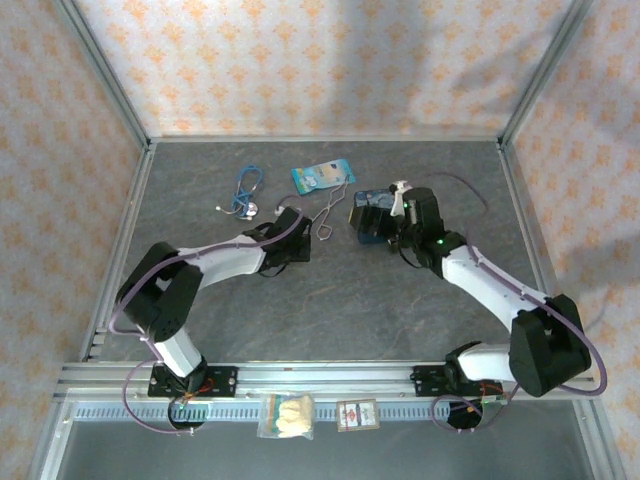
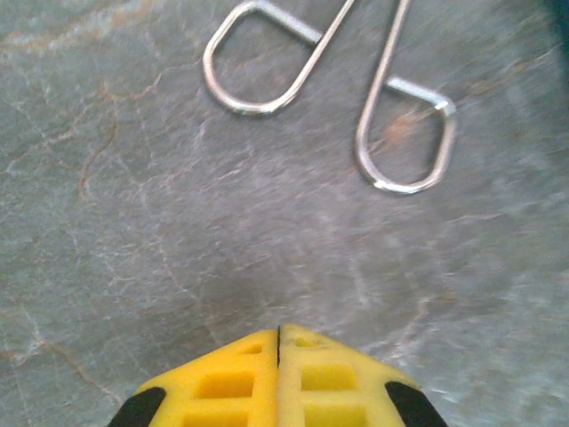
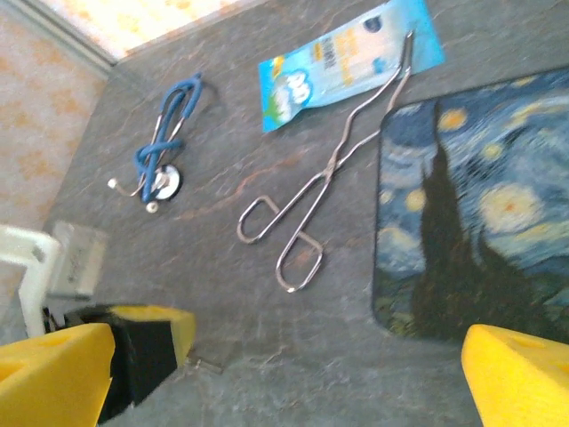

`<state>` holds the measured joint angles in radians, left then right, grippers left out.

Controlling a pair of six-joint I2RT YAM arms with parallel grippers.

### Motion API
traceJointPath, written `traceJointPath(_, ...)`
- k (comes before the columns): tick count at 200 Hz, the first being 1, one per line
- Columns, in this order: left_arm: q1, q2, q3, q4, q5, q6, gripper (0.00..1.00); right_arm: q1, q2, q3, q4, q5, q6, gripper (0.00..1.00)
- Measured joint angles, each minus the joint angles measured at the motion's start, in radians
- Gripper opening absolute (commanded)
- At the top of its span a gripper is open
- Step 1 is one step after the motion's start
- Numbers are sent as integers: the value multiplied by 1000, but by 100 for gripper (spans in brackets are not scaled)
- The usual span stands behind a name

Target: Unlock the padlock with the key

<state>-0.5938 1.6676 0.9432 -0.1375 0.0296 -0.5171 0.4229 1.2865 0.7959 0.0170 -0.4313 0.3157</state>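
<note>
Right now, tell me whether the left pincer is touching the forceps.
Apart. The left wrist view shows the shut left pincer at the bottom edge and the forceps rings near the top, with bare table between them.

The top view looks down from above and behind the arm bases, taking in the whole bench (image 1: 300,300). The left wrist camera sits close over the forceps (image 2: 244,108) handles. The right wrist camera looks from farther back, and all three views share those forceps.

Black-and-white arms (image 1: 215,262) — yellow, black-edged pincer fingers (image 2: 233,384).
</note>
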Motion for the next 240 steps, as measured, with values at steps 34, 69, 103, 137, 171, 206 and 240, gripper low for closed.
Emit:
traceJointPath(34,32,-86,-80,119,69,-47,0,24,-11,-82,69,-82,24,98)
traceJointPath(69,70,-171,-175,254,156,-106,0,24,-16,-171,174,-198,51,88)
traceJointPath(103,106,-275,-263,453,283,-172,0,47,-17,-188,278,-269,80,79)
traceJointPath(137,119,-321,-288,650,414,-222,0,108,-18,-178,340,-285,85,75)
traceJointPath(171,119,-327,-299,791,526,-253,0,132,-10,-150,408,-287,85,72)
traceJointPath(206,119,-326,-306,863,595,-279,0,136,24,-116,450,-286,77,67)
traceJointPath(240,119,-326,-307,872,603,-301,0,164,52,-85,447,-272,43,65)
